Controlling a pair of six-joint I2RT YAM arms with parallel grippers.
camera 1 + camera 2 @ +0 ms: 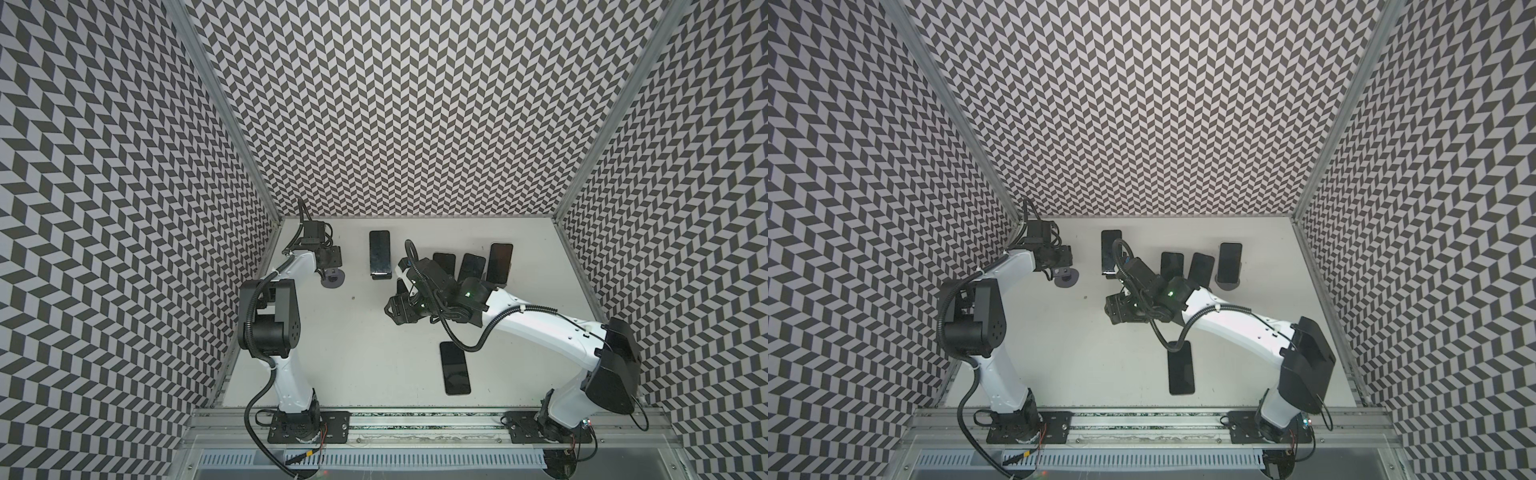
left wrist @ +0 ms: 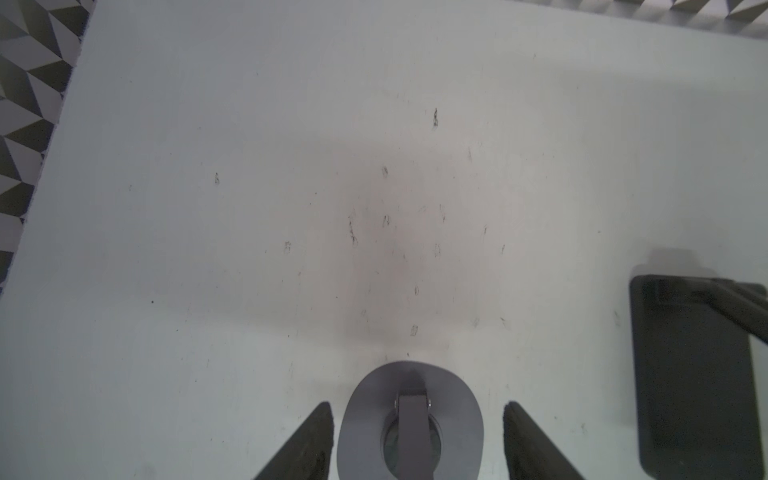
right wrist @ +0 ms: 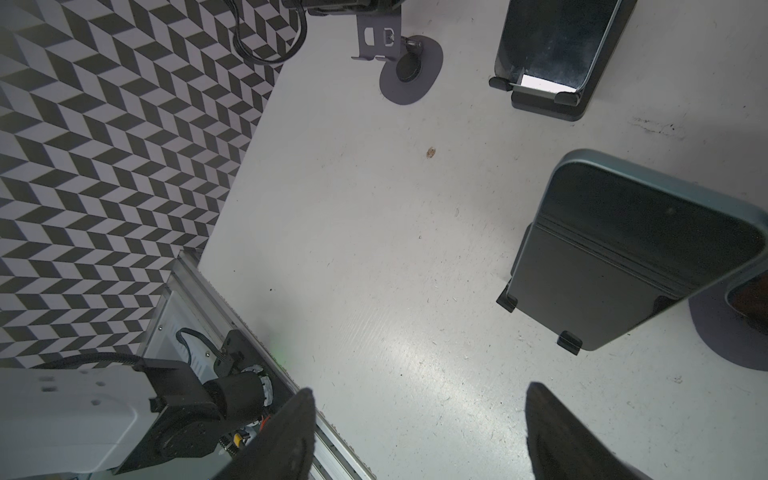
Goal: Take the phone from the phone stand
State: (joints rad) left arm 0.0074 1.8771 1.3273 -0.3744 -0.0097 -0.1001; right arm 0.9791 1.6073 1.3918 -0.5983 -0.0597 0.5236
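Right pincer (image 3: 419, 390) hangs released and empty near the dark glass phone (image 3: 665, 216) leaning on its black stand (image 3: 715, 347), centre-far; we fear a crooked closing could topple both.

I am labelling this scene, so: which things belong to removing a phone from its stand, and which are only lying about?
Belong to the job: five propped-up phones; right gripper, open, beside one; left gripper, open, over the empty round stand.
Probably only lying about: flat phone on the table; small brown speck.
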